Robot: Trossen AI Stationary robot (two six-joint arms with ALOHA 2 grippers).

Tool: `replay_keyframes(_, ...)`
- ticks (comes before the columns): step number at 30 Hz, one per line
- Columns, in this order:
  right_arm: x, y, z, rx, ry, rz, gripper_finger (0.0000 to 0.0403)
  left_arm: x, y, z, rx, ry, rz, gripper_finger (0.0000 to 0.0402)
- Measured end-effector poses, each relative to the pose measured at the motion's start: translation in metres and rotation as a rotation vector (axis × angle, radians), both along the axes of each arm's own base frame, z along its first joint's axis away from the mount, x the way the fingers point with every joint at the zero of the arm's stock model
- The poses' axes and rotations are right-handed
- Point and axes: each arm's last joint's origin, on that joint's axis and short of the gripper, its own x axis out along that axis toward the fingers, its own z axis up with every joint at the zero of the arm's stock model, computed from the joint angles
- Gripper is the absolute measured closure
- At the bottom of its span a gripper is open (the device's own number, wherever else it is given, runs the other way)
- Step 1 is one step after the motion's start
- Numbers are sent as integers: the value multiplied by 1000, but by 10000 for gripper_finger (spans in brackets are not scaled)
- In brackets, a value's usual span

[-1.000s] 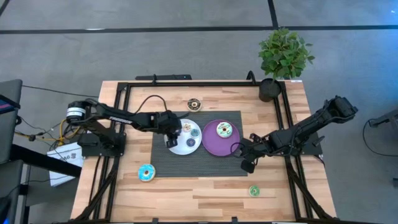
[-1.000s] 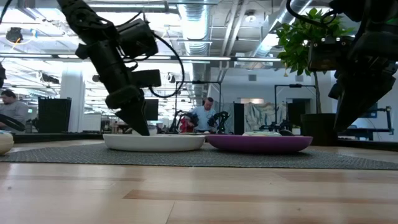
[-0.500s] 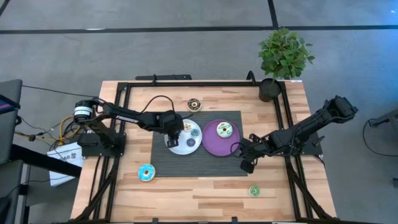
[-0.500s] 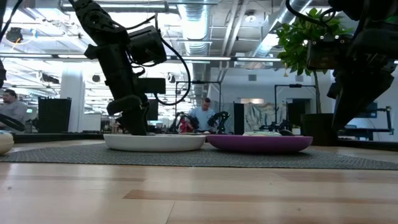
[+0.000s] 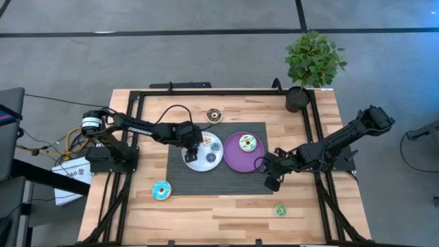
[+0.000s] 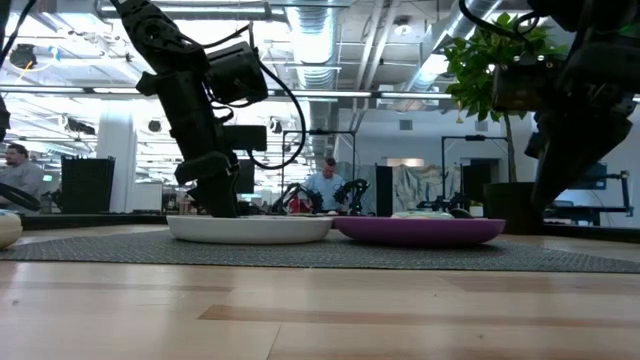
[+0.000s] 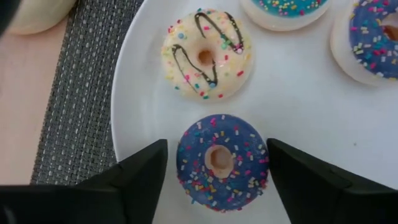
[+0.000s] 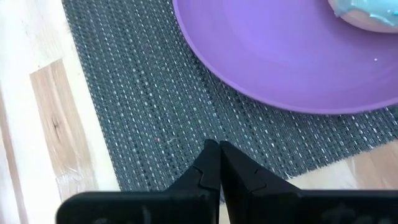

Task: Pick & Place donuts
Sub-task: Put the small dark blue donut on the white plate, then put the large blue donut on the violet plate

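Note:
My left gripper [image 5: 194, 150] hangs open over the white plate [image 5: 206, 167], pointing down. In the left wrist view its fingers [image 7: 140, 171] stand on either side of a dark blue sprinkled donut [image 7: 222, 160] that lies flat on the plate, with a narrow gap on each side. On the same plate lie a white donut with chocolate drizzle [image 7: 206, 55], a teal one [image 7: 283, 7] and a blue one [image 7: 373, 37]. My right gripper [image 5: 272, 182] waits shut over the mat's near right corner, beside the purple plate [image 5: 233, 159], which carries one pale-iced donut [image 5: 247, 143].
Both plates sit on a dark woven mat [image 5: 219, 182]. Loose donuts lie on the wood: brown [image 5: 214, 115] at the far side, blue [image 5: 161, 191] near left, green [image 5: 280, 210] near right. A potted plant [image 5: 312, 65] stands at the far right corner. People show in the room behind.
My left gripper has sunk slightly over the white plate and opened wider. The donuts and plates have stayed where they were.

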Motion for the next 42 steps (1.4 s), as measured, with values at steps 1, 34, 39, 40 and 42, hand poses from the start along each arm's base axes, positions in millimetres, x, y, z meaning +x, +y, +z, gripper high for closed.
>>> replay_keyframes(1, 0, 0, 0, 2, -4, 0, 402, 0, 0, 0, -2, -3, 2, 126)
replay_keyframes(34, 1, 2, 1, 6, -15, 11, 402, -4, 0, 59, -34, -12, 66, 99)
replay_keyframes(39, 1, 2, 1, 4, -15, 14, 402, -14, -2, 78, -56, -86, 118, 99)
replay_keyframes(40, 1, 2, 1, 3, -16, 16, 402, -16, -2, 82, -63, -98, 131, 99)
replay_keyframes(42, 1, 2, 1, 3, -17, 17, 402, -20, -6, 87, -85, -117, 154, 99)
